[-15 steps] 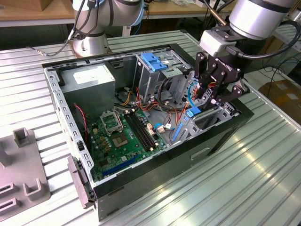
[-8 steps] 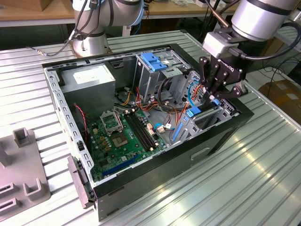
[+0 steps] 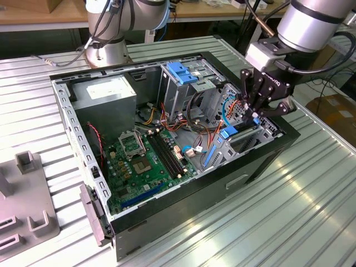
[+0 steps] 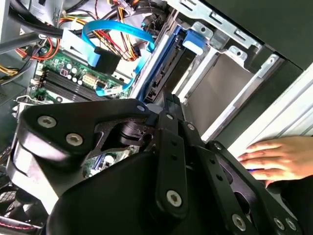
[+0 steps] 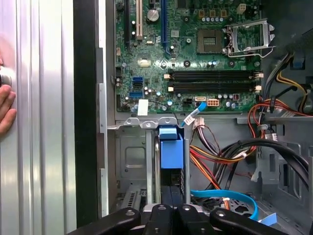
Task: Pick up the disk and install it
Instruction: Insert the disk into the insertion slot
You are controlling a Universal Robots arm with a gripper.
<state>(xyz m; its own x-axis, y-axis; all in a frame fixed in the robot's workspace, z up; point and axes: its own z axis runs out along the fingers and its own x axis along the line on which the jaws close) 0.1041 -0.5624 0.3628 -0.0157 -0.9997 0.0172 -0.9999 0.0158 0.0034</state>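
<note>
- Disk [image 5: 171, 147] stands on edge in the drive bay [image 5: 128, 161] beside the motherboard [image 5: 195, 58], blue rail lined up with the bay walls; judged partly seated.
- Gripper [image 5: 171, 211] sits at its outer end, in line with the bay; jaws shut.
- A hand [image 4: 279, 156] lies outside the case [image 3: 239, 178].

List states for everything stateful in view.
the disk: on edge in the drive bay, blue carrier end showing.
gripper: down at the bay, over the disk.
computer case: lying on its side, side panel off.
memory slots: empty.
hand: curled round a small object beside the case.
</note>
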